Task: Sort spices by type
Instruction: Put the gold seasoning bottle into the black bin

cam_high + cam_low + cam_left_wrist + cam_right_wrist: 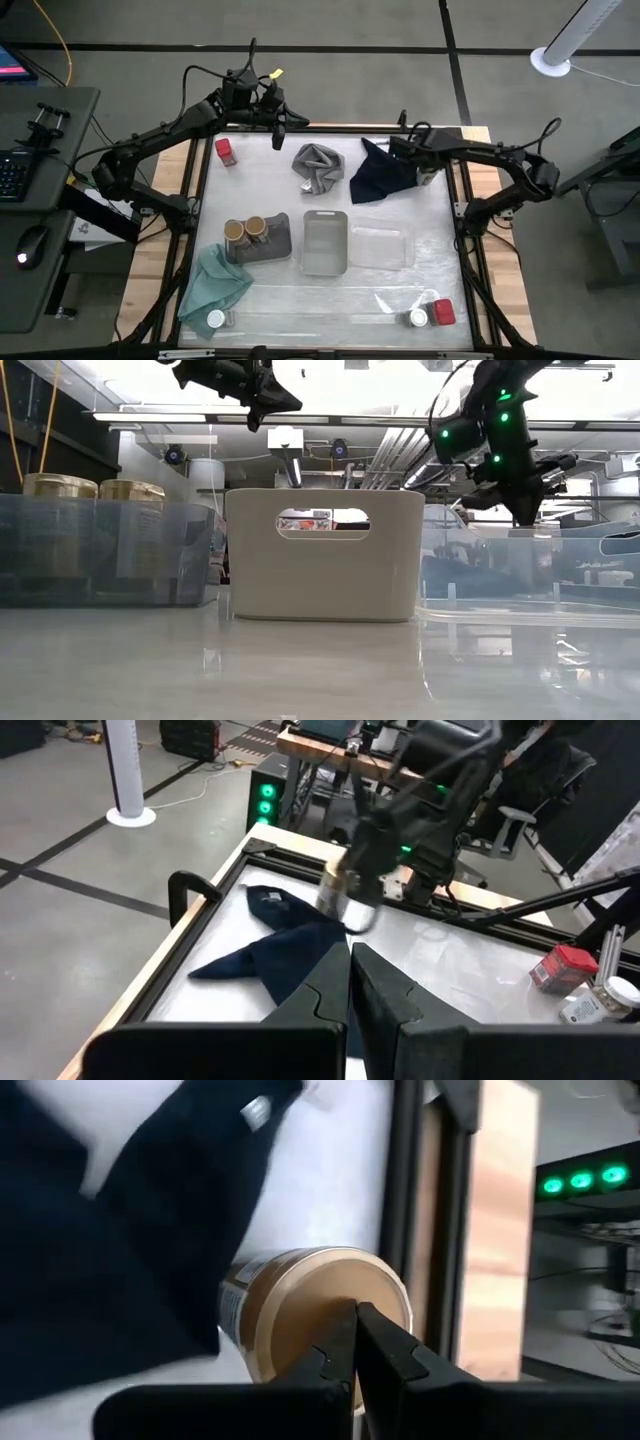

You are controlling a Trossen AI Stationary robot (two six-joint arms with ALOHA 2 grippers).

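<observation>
A round jar with a tan-brown top [290, 1305] sits beside the navy cloth [378, 175], near the table's right rail. My right gripper [355, 1318] is shut, and its tips are over that top. Two more tan-topped jars [245, 230] stand in the dark grey tray [275, 250]. One red jar [225, 150] stands far left. Another red jar [444, 311] and a white-topped jar [418, 318] stand near right. The second white-topped jar [216, 320] stands by the teal cloth [218, 282]. My left gripper [280, 128] is shut and raised over the far edge. My right gripper points down with its shut fingertips [372, 1342] in front of the jar's tan top [310, 1295], close to that top's edge. I cannot tell whether they touch it. The jar is not between the fingers.
A white bin [325, 243] and a clear tray [381, 248] sit mid-table to the right of the dark grey tray. A crumpled grey cloth [317, 167] lies toward the far side. Black frame rails [458, 200] run along the table's edges. Bare table shows along the near side.
</observation>
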